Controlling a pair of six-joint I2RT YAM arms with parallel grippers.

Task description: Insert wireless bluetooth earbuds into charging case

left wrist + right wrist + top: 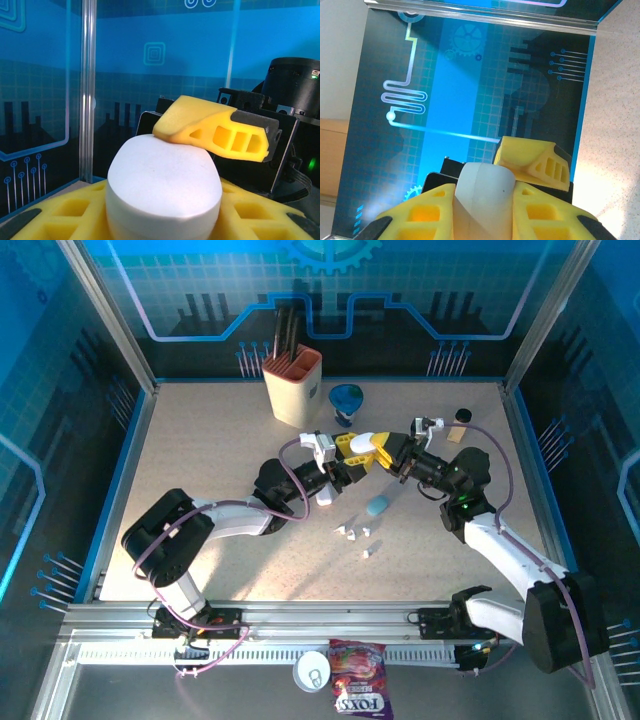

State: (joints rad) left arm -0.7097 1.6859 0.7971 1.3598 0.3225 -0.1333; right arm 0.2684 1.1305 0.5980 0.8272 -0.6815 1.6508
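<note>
One white case [165, 185] sits clamped in right pincer [384, 452].

White pebble-shaped plastic case [366, 439]: 2. Pale teal pebble-shaped plastic case [377, 506]: 1. So 3 cases tot. Tiny white stemmed earbuds [352, 533]: approx 4 loose, 3 in a cluster + 1 apart; too small to swear to exact no. Beige plastic utensil holder [292, 387]: 1, w/ several dark sticks [285, 335] inside, qty unclear. Blue funnel-shaped plastic cup [347, 398]: 1. Small black round cap [463, 414]: 1. Small tan block [457, 434]: 1. White round lid [312, 671]: 1. Pink-purple foil sweets packet [361, 695]: 1. White-and-black robot arms: 2, i.e. left arm [235, 515] + right arm [505, 545].
</note>
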